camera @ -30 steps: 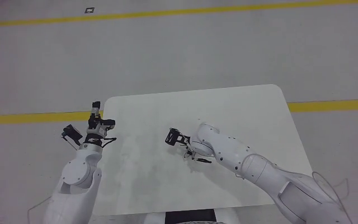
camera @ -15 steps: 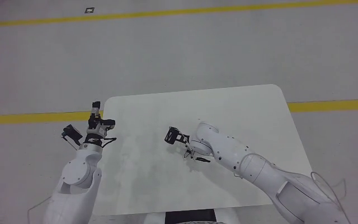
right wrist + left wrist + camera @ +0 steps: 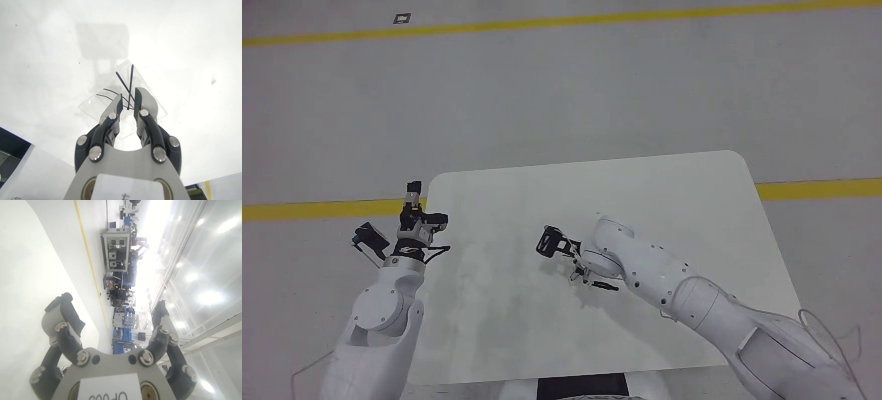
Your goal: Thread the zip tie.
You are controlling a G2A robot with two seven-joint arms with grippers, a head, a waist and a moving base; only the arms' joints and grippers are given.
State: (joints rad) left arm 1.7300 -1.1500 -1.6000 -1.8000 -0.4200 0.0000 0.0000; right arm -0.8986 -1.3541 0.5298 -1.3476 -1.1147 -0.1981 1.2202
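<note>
Several black zip ties (image 3: 130, 85) lie crossed in a shallow clear tray (image 3: 151, 106) on the white table (image 3: 47, 66). My right gripper (image 3: 129, 94) hangs just over them, open with a narrow gap. The head end of one tie shows between its fingers (image 3: 139, 98), and nothing is clamped. From above, the right gripper (image 3: 594, 281) points down near the table's middle. My left gripper (image 3: 112, 302) is wide open and holds nothing. It sits at the table's left edge (image 3: 414, 212) and faces out toward the room.
The white table (image 3: 672, 200) has rounded corners, with bare surface around the tray on every side. Grey floor with yellow lines (image 3: 542, 22) surrounds it. Racks and equipment (image 3: 117, 253) stand far off in the room.
My right arm has stayed almost still over the table. The left arm has not moved.
</note>
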